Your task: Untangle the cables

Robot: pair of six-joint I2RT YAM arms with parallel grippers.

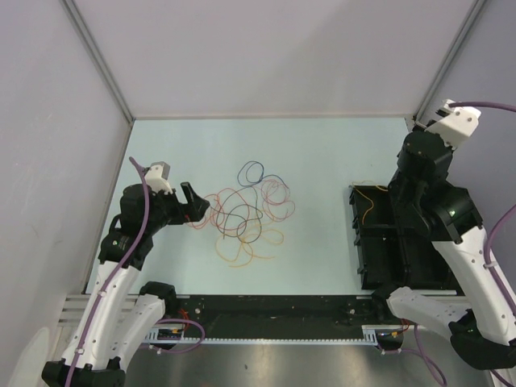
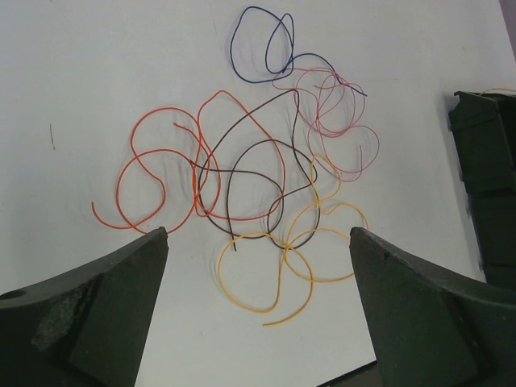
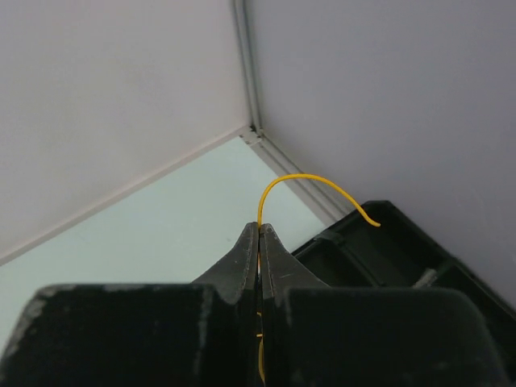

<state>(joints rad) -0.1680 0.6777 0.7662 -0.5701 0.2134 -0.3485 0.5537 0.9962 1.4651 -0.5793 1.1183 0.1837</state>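
Observation:
The cables (image 1: pixel 246 211) lie in a loose tangle on the pale table. In the left wrist view they show as an orange-red loop (image 2: pixel 161 169), a dark brown wire (image 2: pixel 256 179), a blue loop (image 2: pixel 260 48), a pink-red coil (image 2: pixel 343 121) and an orange-yellow loop (image 2: pixel 270 270). My left gripper (image 2: pixel 258 235) hovers open just left of the tangle, with nothing between its fingers (image 2: pixel 105 314). My right gripper (image 3: pixel 259 228) is shut on a thin yellow cable (image 3: pixel 310 177) that arcs out over the black tray (image 3: pixel 387 242). In the top view that yellow cable (image 1: pixel 367 211) hangs into the tray.
The black compartmented tray (image 1: pixel 387 258) stands at the right under the right arm, and its corner (image 2: pixel 488 161) shows in the left wrist view. Grey walls enclose the table on the left, back and right. A black rail (image 1: pixel 274 310) runs along the near edge.

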